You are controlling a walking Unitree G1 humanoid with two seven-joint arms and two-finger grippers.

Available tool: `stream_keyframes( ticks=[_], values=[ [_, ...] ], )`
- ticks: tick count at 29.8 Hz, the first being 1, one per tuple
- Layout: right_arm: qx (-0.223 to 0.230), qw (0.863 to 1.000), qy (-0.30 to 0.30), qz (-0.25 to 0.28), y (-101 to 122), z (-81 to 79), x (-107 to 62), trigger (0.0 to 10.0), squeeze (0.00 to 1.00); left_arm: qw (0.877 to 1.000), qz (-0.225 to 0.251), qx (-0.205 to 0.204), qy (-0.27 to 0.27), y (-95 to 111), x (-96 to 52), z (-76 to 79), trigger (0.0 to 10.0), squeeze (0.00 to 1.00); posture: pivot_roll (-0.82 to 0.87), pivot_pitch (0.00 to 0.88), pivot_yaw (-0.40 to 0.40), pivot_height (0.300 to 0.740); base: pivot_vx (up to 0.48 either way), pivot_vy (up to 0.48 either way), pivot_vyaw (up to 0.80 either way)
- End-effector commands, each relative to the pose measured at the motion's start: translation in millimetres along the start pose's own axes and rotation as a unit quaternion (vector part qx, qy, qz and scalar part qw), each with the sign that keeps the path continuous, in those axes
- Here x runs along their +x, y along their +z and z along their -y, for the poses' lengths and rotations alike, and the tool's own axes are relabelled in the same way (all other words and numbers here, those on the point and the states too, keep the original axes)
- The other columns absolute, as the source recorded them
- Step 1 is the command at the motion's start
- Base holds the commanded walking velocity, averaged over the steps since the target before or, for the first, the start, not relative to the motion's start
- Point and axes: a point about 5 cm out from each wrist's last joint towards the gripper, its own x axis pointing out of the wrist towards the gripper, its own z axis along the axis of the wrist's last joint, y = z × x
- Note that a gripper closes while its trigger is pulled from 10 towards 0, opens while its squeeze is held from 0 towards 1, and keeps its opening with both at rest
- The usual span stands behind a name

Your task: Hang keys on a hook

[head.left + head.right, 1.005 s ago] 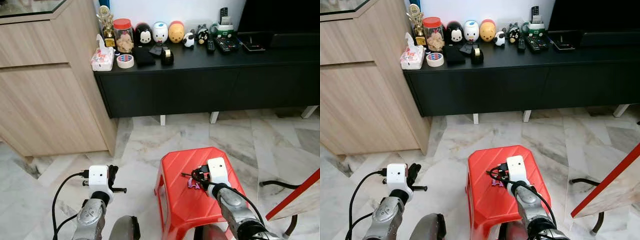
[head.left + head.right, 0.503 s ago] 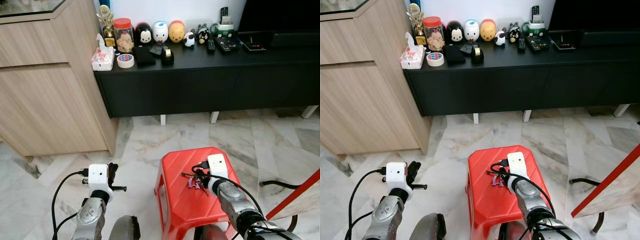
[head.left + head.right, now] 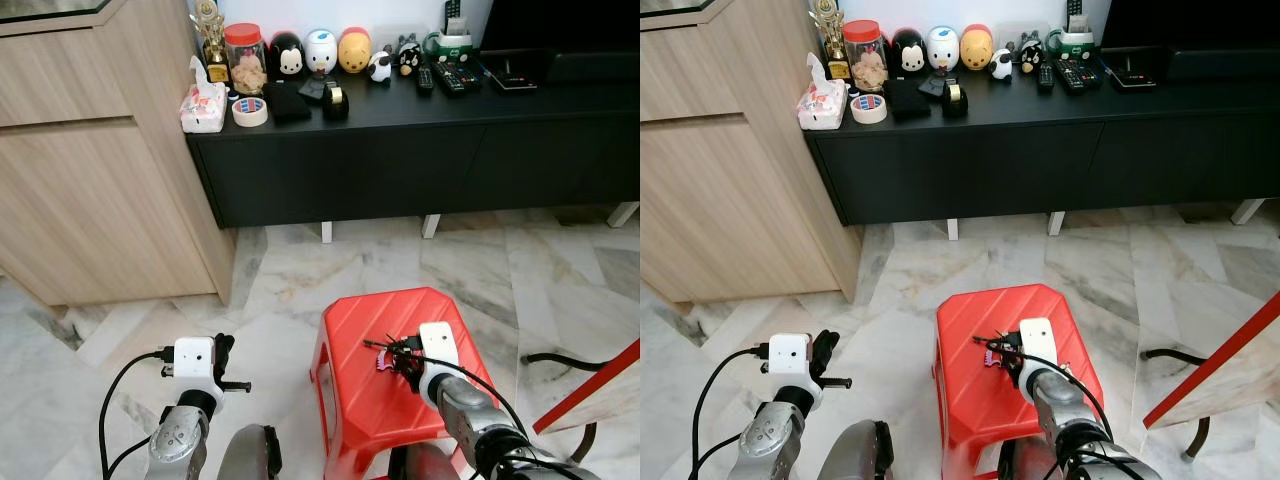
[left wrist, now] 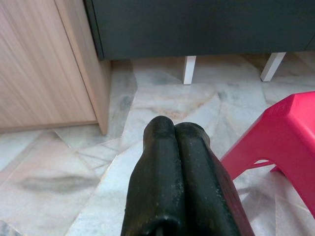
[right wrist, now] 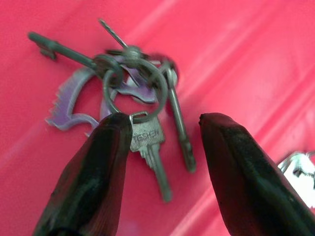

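Red plastic stool (image 3: 365, 400) stands on the marble floor (image 3: 300, 280), w/ a black TV cabinet (image 3: 420, 150) along the wall behind and a wood cabinet (image 3: 90, 170) to the left. No hook to be made out in these views.

The keys (image 5: 133, 98) lie flat on the stool top, left of its middle: a metal ring w/ several keys fanned out, one long old-style key and a purple tag. Judgement: light, hard metal, slippery on smooth plastic, and floppy as a bunch, so the keys will swing once lifted. Best hold prob. at the ring or the cluster right by it, not a single key blade; pinching the ring also leaves it free to drop over a hook.

Right gripper (image 5: 160, 142) is low over the stool, arm reaching fwd and down, fingers spread apart w/ the bunch just ahead of and between the tips; nothing gripped yet. One finger tip (image 5: 110, 132) sits at the ring's edge.

Left gripper (image 4: 174, 147) is idle out over the floor left of the stool, fingers pressed together, holding nothing.
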Motion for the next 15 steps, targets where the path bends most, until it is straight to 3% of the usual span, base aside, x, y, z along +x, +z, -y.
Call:
stream_keyframes(
  ticks=[1, 9, 10, 11, 15],
  values=[
    [0.010, 1.000, -0.005, -0.025, -13.0, 1.3, -1.3, 10.0, 0.00, 1.000, -0.009, 0.010, -0.006, -2.7, -3.1, -0.5, 10.0, 0.00, 0.07, 0.127, 0.011, 0.613, 0.000, 0.000, 0.00],
    [0.011, 0.999, -0.005, -0.046, -25.6, -0.3, -2.8, 10.0, 0.00, 1.000, -0.012, 0.012, -0.008, -3.5, -4.4, -0.2, 10.0, 0.00, 0.07, 0.129, 0.012, 0.613, 0.000, 0.000, 0.00],
    [0.013, 0.999, -0.002, -0.046, -26.5, -1.8, -2.9, 1.9, 0.00, 1.000, -0.014, 0.013, -0.009, -3.8, -4.4, -0.4, 10.0, 0.00, 0.07, 0.127, 0.014, 0.613, 0.000, 0.000, 0.00],
    [0.015, 0.999, 0.001, -0.045, -26.9, -3.0, -2.8, 0.0, 0.00, 1.000, -0.015, 0.013, -0.009, -3.9, -4.4, -0.6, 10.0, 0.00, 0.07, 0.127, 0.014, 0.613, 0.000, 0.000, 0.00],
    [0.013, 0.999, 0.012, -0.044, -27.0, -7.5, -2.5, 0.0, 0.00, 1.000, -0.018, 0.018, -0.011, -4.1, -3.7, -0.6, 10.0, 0.00, 0.07, 0.124, 0.014, 0.613, 0.000, 0.000, 0.00]
  ],
)
